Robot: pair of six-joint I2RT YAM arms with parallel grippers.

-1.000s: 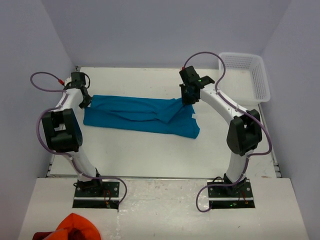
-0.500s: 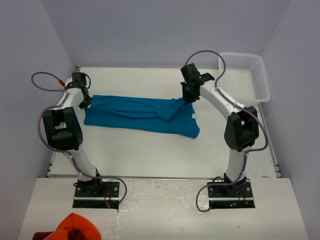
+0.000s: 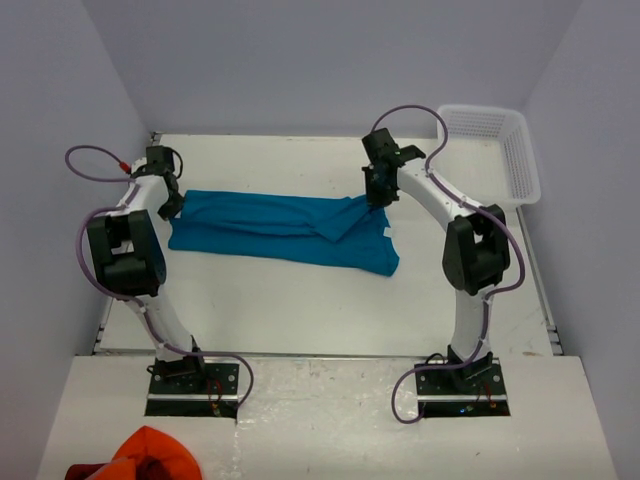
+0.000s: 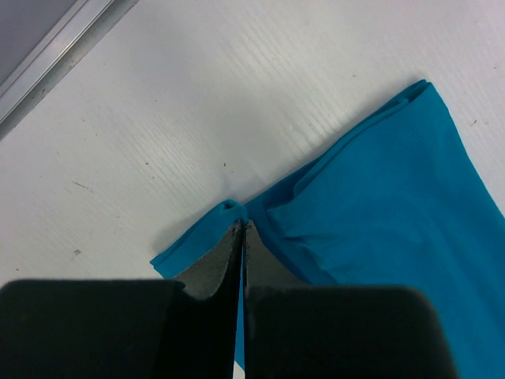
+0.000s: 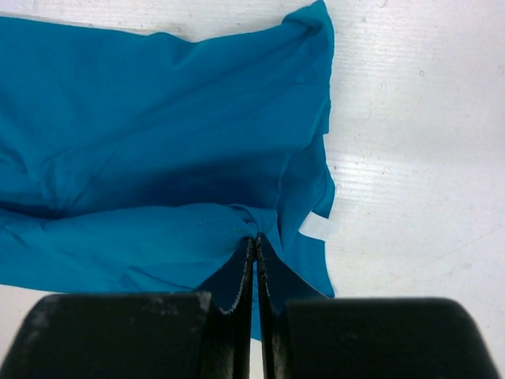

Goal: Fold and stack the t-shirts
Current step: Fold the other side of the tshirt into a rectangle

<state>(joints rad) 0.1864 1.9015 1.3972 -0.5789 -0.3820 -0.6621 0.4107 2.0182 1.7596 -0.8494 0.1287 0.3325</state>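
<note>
Gripping the plain teal-blue cotton t-shirt [image 3: 280, 228] on the white counter [image 3: 300, 300], we clamp our left pincer [image 4: 241, 229] on its left end, our right pincer [image 5: 256, 241] on its far-right corner.

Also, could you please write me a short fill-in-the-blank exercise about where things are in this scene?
1. The left fingers are ____ on an edge of the t-shirt.
2. Seen from above, the right fingers hold the t-shirt's ____-hand end.
3. The white basket stands at the far ____ corner of the table.
4. The orange-red cloth lies near the ____ arm's base.
Missing words: shut, right, right, left.
</note>
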